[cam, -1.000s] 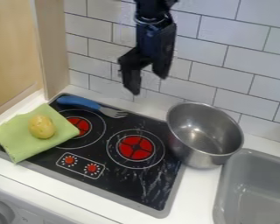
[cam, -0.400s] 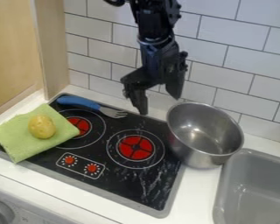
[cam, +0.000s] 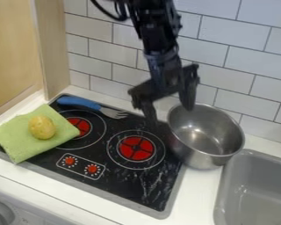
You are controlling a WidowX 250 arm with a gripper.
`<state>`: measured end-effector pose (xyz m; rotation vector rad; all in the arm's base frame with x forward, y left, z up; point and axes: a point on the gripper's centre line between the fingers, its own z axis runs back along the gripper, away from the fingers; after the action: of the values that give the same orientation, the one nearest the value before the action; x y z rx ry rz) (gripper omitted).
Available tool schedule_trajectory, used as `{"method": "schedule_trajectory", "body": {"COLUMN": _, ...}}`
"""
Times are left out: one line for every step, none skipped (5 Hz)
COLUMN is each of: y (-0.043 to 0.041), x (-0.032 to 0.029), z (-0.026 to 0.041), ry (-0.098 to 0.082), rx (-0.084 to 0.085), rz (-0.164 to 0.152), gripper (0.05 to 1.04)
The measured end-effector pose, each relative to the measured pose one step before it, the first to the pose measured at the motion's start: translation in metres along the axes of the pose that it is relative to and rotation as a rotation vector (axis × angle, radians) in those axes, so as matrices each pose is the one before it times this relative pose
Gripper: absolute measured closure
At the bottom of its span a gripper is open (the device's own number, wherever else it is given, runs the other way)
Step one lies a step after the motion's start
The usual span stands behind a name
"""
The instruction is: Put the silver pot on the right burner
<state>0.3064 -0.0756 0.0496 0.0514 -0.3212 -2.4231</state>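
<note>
My gripper (cam: pixel 171 115) hangs open at the rear left rim of the silver pot, one finger left of the rim and the other over the pot's back edge, holding nothing. The silver pot (cam: pixel 216 136) stands upright, partly over the stove's right edge and partly on the white counter. To its left, the right burner (cam: pixel 135 148) is a red disc with white rings on the black stove (cam: pixel 122 184), with nothing on it.
A green cloth (cam: pixel 25 145) with a yellow potato (cam: pixel 42 127) lies over the stove's left side, beside the left burner (cam: pixel 80 126). Behind is a blue-handled fork (cam: pixel 84 103). A grey sink (cam: pixel 257 176) sits at the right, the tiled wall (cam: pixel 225 26) behind.
The gripper has come down and to the right, from in front of the tiles to the pot's rear left rim. The pot and the other objects have stayed put.
</note>
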Motion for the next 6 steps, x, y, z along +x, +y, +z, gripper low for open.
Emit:
{"method": "schedule_trajectory", "body": {"y": -0.01019, "x": 0.0006, "z": -0.01789, "ry": -0.0296, "rx": -0.0617, "rz": -0.0305, "gripper": 0.083}}
{"method": "schedule_trajectory", "body": {"y": -0.00175, "x": 0.00574, "z": -0.01543, "ry": -0.0255, "rx": -0.0456, "rz": -0.03, "gripper": 0.083}}
{"method": "schedule_trajectory", "body": {"y": 0.00536, "x": -0.00692, "z": -0.00382, "ry": 0.0111, "rx": 0.0056, "rz": -0.0098, "gripper": 0.138}}
{"method": "schedule_trajectory", "body": {"y": 0.0026, "x": -0.00298, "z": -0.00005, "ry": 0.012, "rx": 0.0094, "rz": -0.0189, "gripper": 0.45}}
{"method": "schedule_trajectory", "body": {"y": -0.0006, "x": -0.00022, "z": -0.00047, "ry": 0.0008, "rx": -0.0037, "rz": -0.0107, "gripper": 0.756}}
{"method": "schedule_trajectory", "body": {"y": 0.00102, "x": -0.00063, "z": -0.00007, "ry": 0.006, "rx": 0.0043, "rz": -0.0076, "gripper": 0.946}}
